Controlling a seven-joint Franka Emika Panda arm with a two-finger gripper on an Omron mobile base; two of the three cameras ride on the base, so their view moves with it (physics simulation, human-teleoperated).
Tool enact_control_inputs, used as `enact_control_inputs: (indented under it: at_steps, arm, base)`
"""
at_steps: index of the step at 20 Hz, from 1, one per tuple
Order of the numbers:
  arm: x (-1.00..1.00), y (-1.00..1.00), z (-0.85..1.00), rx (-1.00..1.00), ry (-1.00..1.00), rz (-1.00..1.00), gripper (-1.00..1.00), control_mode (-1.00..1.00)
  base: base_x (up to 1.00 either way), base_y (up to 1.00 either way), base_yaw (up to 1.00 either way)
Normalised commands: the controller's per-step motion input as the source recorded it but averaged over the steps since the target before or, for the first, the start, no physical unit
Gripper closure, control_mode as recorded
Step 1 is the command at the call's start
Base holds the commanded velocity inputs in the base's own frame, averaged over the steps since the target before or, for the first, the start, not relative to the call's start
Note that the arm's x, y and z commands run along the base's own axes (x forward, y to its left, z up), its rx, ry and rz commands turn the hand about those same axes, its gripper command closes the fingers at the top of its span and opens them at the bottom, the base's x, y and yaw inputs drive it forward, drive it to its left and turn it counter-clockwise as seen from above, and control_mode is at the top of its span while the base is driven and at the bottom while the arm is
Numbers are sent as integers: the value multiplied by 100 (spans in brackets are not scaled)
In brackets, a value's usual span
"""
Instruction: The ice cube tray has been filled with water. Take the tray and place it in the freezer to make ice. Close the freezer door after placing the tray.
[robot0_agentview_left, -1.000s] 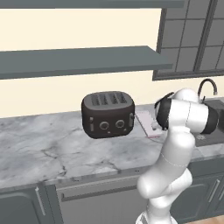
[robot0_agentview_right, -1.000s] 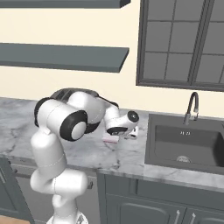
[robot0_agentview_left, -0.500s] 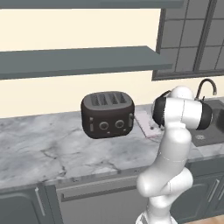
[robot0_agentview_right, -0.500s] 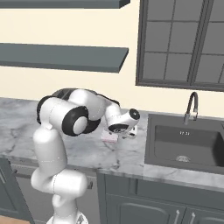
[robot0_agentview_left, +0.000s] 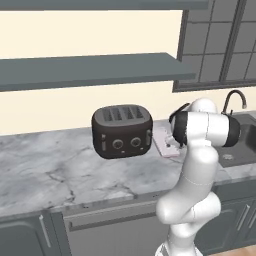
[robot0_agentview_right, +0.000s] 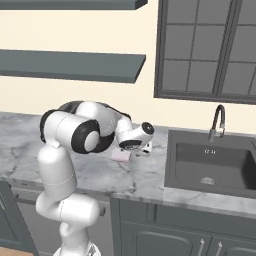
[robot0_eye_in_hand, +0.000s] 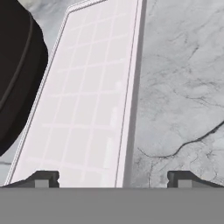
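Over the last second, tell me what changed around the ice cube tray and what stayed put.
The arm's hand has eased further down and forward toward the ice cube tray, so the gripper now hangs open just above it, the tray's right edge between the fingertips. Nothing was gripped or released. The tray lies flat on the counter beside the toaster, both unmoved; the base has turned slightly to the right.
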Motion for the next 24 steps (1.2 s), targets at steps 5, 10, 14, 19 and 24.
enact_control_inputs:
  at_steps: [5, 10, 14, 19, 24]
  arm:
    - [-2, 98, -51, 1, 0, -4, -100, -100]
    - [-19, 92, -56, 14, 0, -1, -100, -100]
    - [-29, 87, -61, 24, 0, -1, -100, -100]
    - [-34, 83, -68, 21, 0, 0, -100, -100]
    - [-29, 96, -25, 8, 5, -1, 100, -100]
  base:
    - [0, 0, 0]
    - [0, 0, 0]
    - [0, 0, 0]
    - [0, 0, 0]
    - [0, 0, 0]
